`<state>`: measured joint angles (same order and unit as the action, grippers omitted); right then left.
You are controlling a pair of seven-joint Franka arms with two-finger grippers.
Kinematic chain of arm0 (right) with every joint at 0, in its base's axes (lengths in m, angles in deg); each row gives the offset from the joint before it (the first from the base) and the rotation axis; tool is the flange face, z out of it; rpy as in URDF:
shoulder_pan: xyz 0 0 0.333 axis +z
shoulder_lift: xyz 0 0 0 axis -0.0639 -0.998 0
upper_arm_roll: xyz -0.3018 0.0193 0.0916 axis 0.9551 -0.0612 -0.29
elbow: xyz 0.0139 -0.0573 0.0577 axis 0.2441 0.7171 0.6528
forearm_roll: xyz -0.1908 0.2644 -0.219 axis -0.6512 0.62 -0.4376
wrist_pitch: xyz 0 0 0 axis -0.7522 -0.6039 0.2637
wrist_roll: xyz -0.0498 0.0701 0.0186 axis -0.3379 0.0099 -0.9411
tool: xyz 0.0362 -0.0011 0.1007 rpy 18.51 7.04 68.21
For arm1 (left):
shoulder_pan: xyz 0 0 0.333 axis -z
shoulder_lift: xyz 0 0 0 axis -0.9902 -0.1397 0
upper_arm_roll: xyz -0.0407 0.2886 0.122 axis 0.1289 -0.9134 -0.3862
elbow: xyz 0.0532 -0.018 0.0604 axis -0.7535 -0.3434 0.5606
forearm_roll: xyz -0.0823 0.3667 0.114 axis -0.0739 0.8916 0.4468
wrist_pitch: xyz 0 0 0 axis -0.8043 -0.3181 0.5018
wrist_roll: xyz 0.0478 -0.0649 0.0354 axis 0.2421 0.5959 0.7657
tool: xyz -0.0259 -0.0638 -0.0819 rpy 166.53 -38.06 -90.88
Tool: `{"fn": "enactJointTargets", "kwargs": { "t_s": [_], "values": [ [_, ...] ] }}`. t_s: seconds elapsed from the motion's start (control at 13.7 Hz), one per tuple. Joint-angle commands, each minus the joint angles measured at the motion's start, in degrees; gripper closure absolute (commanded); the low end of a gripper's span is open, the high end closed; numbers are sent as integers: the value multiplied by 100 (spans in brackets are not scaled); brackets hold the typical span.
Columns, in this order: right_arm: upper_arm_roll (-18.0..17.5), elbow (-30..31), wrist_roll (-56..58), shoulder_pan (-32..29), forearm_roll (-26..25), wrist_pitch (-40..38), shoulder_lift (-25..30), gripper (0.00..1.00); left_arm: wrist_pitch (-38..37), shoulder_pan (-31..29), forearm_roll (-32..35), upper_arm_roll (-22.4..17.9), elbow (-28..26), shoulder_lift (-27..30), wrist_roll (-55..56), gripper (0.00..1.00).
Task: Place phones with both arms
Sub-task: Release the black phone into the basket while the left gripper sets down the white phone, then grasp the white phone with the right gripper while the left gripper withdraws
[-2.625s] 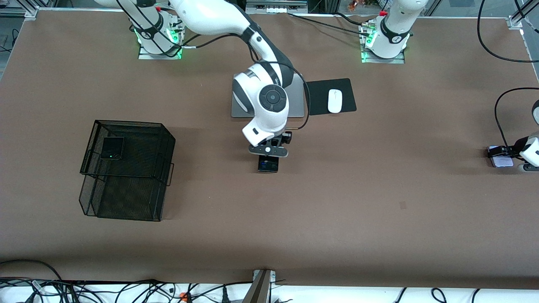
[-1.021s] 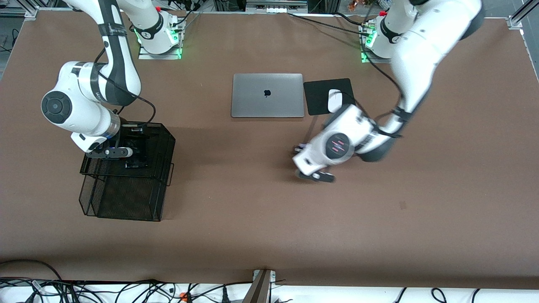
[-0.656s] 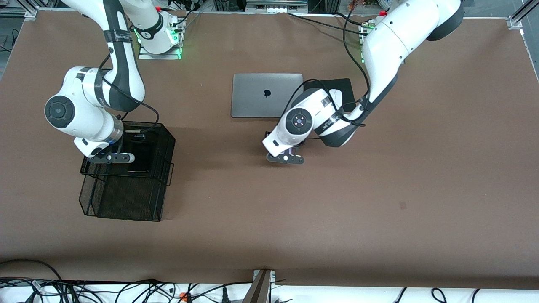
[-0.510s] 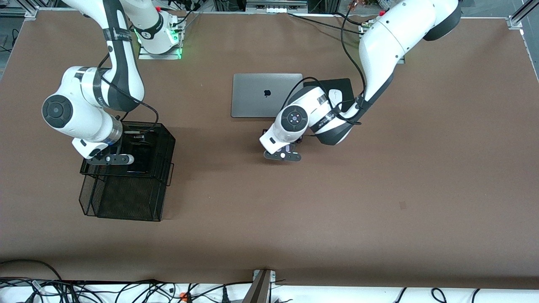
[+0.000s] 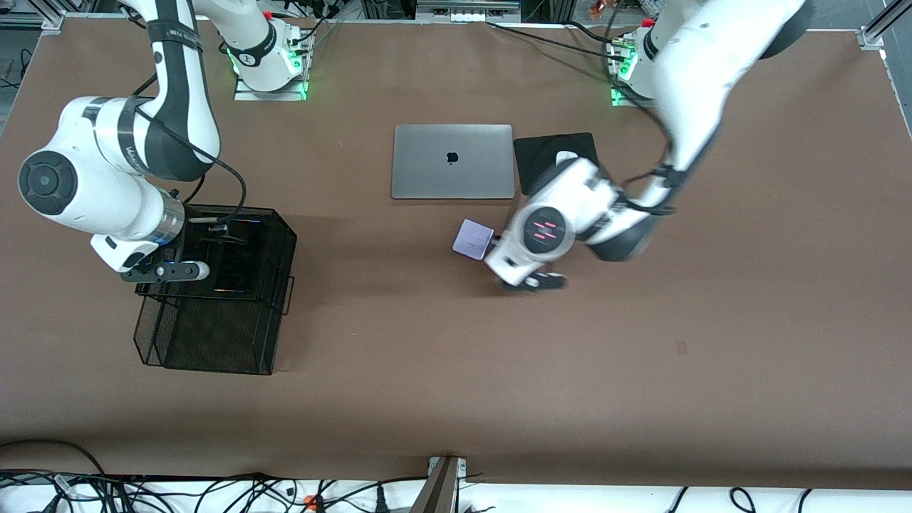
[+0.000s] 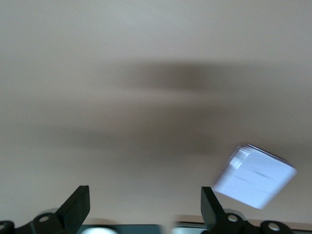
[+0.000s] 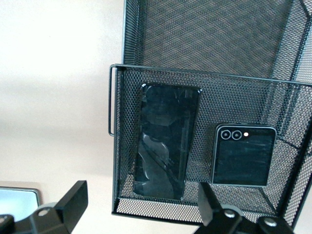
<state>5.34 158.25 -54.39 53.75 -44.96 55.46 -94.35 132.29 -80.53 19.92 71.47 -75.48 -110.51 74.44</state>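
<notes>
The pale lavender-white phone [image 5: 473, 239] lies flat on the table, a little nearer to the front camera than the laptop; it also shows in the left wrist view [image 6: 254, 176]. My left gripper [image 5: 533, 283] [image 6: 144, 207] is open and empty, low over bare table beside it. The long slim black phone [image 7: 165, 141] and the small squarish black phone [image 7: 243, 155] lie side by side in the top tier of the black mesh tray [image 5: 281, 235] [image 7: 195, 73]. My right gripper [image 5: 171, 273] [image 7: 141, 204] is open and empty, above that tray's edge.
The closed silver laptop [image 5: 452, 161] lies mid-table. Beside it is a black mouse pad [image 5: 545, 149] with the white mouse [image 5: 566, 154], partly hidden by the left arm. The mesh tray's lower tier [image 5: 214, 360] juts toward the front camera.
The left gripper has let go of the lavender phone on the table and moved off toward the left arm's end. The right gripper has drawn back from the tray, leaving the long phone inside.
</notes>
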Motion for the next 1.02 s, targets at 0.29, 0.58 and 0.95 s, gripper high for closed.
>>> {"fn": "enactJointTargets", "kwargs": {
  "t_s": [0.29,0.58,0.95],
  "values": [
    [-1413,-992,-3629,309,218,87,-883,0,-1188,-1795,-56,41,-53,1165,-2758,0],
    [-2547,-1740,-6424,327,227,840,-1692,0,-1497,-2174,-144,-11,-44,2028,-3347,0],
    [-2945,-1819,-8388,861,192,2396,-2483,0,-1445,-1176,-790,-1666,-228,3021,-3620,0]
  ]
}}
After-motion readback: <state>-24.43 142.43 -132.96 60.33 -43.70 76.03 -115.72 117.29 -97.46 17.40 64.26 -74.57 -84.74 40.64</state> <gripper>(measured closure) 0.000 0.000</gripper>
